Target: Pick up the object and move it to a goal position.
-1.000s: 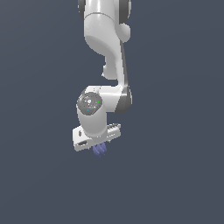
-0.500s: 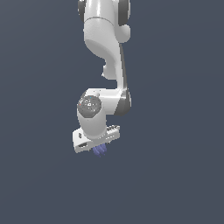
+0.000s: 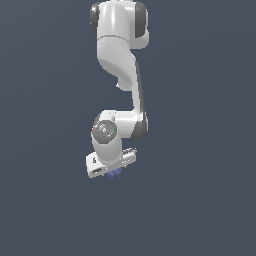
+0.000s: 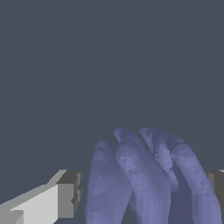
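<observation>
The object [image 3: 116,173] is a tiny blue-violet lump with finger-like ridges. In the exterior view it pokes out just below my white gripper [image 3: 115,170], much smaller than the hand. In the wrist view the object [image 4: 144,179] fills the space between my two fingers, one grey pad [image 4: 70,199] on one side and the other pad [image 4: 217,183] at the far edge. The gripper is open around the object and does not hold it yet. No goal marker shows.
The white arm [image 3: 120,60] hangs down from the top of the exterior view over a plain dark grey background. No table edge or other object shows.
The arm has shifted slightly toward the exterior view's right and a little downward. The gripper is still open.
</observation>
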### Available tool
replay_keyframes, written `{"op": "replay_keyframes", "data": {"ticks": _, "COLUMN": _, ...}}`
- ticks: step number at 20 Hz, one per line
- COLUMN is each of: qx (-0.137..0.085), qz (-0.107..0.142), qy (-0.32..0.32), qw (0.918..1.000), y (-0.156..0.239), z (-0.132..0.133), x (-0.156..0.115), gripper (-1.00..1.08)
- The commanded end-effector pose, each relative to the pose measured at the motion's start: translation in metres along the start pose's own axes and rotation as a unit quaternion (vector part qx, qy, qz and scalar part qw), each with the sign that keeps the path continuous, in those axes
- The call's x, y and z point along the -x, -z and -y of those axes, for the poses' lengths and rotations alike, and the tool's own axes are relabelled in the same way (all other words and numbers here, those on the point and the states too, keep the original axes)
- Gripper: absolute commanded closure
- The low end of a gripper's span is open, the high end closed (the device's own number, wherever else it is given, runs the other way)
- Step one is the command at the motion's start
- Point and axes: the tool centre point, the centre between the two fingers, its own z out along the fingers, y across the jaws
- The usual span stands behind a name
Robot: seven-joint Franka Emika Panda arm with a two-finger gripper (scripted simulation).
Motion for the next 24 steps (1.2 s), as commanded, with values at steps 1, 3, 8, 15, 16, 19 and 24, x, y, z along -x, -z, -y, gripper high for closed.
{"op": "replay_keyframes", "data": {"ticks": 1, "qx": 0.001, "qz": -0.001, "qy": 0.000, "qw": 1.0000, "y": 0.000, "z": -0.001, "x": -0.001, "gripper": -0.92}}
{"op": "replay_keyframes", "data": {"ticks": 3, "qx": 0.001, "qz": -0.001, "qy": 0.000, "qw": 1.0000, "y": 0.000, "z": -0.001, "x": -0.002, "gripper": 1.08}}
{"op": "replay_keyframes", "data": {"ticks": 8, "qx": 0.001, "qz": -0.001, "qy": 0.000, "qw": 1.0000, "y": 0.000, "z": -0.001, "x": -0.002, "gripper": 1.08}}
{"op": "replay_keyframes", "data": {"ticks": 15, "qx": 0.001, "qz": -0.001, "qy": 0.000, "qw": 1.0000, "y": 0.001, "z": 0.000, "x": -0.001, "gripper": 1.08}}
{"op": "replay_keyframes", "data": {"ticks": 16, "qx": 0.001, "qz": -0.001, "qy": 0.000, "qw": 1.0000, "y": 0.001, "z": 0.001, "x": -0.001, "gripper": 1.08}}
{"op": "replay_keyframes", "data": {"ticks": 19, "qx": 0.001, "qz": -0.001, "qy": 0.000, "qw": 1.0000, "y": 0.005, "z": 0.005, "x": 0.000, "gripper": 1.08}}
{"op": "replay_keyframes", "data": {"ticks": 24, "qx": 0.001, "qz": -0.001, "qy": 0.000, "qw": 1.0000, "y": 0.015, "z": 0.020, "x": 0.003, "gripper": 1.08}}
